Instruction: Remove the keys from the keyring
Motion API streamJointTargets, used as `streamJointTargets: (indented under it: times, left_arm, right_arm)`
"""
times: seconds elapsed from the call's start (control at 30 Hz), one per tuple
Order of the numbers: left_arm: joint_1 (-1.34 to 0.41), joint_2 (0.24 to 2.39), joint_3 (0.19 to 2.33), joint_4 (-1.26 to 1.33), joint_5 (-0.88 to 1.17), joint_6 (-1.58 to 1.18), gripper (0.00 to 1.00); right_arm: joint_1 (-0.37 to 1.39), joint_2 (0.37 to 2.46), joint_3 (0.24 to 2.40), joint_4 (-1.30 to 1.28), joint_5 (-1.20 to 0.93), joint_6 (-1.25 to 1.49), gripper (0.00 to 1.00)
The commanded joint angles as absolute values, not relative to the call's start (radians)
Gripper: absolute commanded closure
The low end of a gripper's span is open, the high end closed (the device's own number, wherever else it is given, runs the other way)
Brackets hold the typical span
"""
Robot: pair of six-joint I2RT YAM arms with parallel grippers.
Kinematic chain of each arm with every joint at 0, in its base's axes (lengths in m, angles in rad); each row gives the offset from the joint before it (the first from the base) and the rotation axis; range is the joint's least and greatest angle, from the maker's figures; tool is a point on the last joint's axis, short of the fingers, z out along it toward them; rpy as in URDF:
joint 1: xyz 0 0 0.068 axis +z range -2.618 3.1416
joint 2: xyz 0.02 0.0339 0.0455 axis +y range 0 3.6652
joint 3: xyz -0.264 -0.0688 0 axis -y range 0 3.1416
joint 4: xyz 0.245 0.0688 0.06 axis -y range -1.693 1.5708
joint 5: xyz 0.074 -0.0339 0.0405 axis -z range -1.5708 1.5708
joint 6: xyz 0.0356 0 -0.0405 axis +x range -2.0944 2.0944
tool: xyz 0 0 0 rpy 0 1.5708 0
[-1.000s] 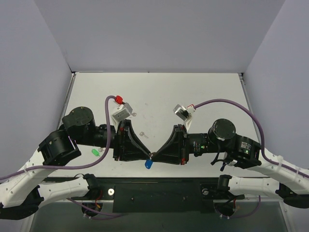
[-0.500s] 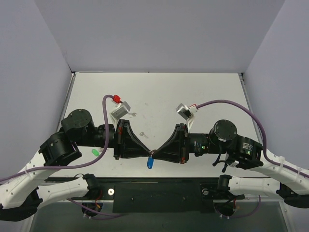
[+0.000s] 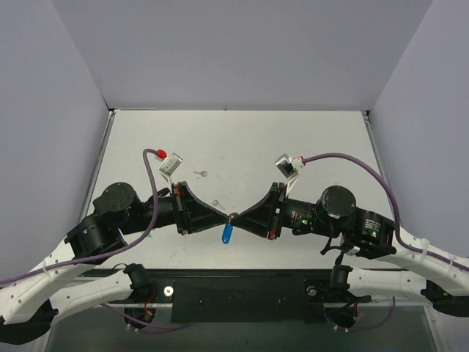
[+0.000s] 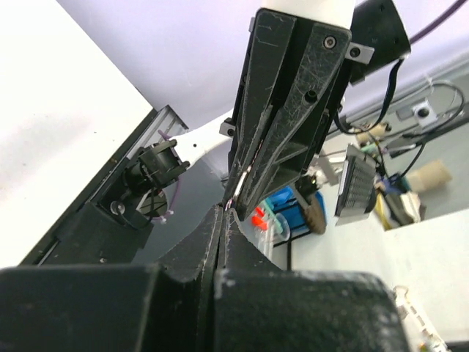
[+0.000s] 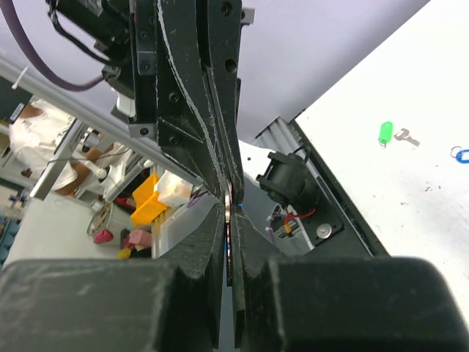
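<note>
1. Left fingers [image 3: 207, 215] and right fingers [image 3: 250, 215], both clenched, meet on the keyring [image 3: 227, 233], which hangs above the counter [image 3: 293, 139].
2. Likely mid-separation; next needs a careful pull apart, sliding the hidden key free.

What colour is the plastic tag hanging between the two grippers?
Blue; the tag shows best in the top external view.
</note>
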State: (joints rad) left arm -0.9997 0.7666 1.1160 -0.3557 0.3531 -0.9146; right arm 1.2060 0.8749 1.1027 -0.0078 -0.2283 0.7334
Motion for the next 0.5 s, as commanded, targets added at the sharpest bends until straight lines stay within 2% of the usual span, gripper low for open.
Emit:
streamJointTargets:
  times: [0.0, 0.33, 0.47]
  left_arm:
    - [-1.011, 0.727, 1.065, -0.21, 0.233, -1.058, 1.0]
    - [-1.025, 0.723, 1.051, -0.183, 0.178, -1.074, 1.0]
    - [-1.025, 0.704, 1.072, -0.253, 0.14, -1.029, 0.99]
  right_arm:
    - [1.206, 0.871, 1.092, 0.093, -0.138, 0.742, 1.0]
    - [1.206, 0.868, 1.081, 0.115, -0.126, 0.753, 1.0]
    - [1.206, 0.867, 1.078, 0.114, -0.133, 0.753, 1.0]
